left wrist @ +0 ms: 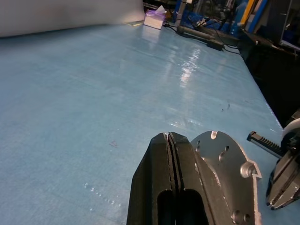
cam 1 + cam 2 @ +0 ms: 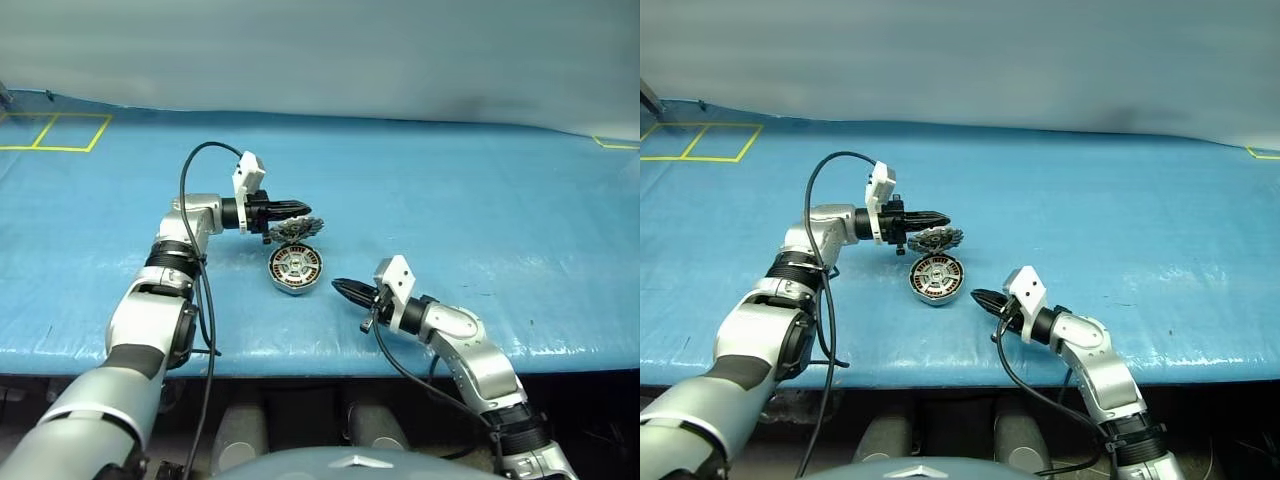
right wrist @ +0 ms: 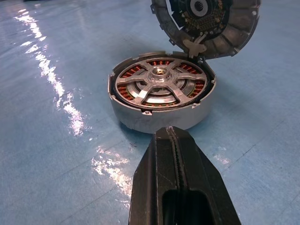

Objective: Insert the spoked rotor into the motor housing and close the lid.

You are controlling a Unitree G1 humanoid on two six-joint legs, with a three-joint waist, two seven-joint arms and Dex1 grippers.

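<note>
- We see the round silver motor housing point(image 3: 161, 101) near the middle of the blue desk point(image 2: 480, 200), toward its front edge, copper-orange windings showing under a silver spoked rotor point(image 3: 161, 84) seated inside.
- Its round grey metal lid point(image 3: 206, 26) stands tilted open at the housing's far rim.
- Our left tool point(image 2: 300, 208) is clenched empty, touching the lid's back.
- Our right tool point(image 2: 340, 288) is clenched empty, just beside the housing.
</note>
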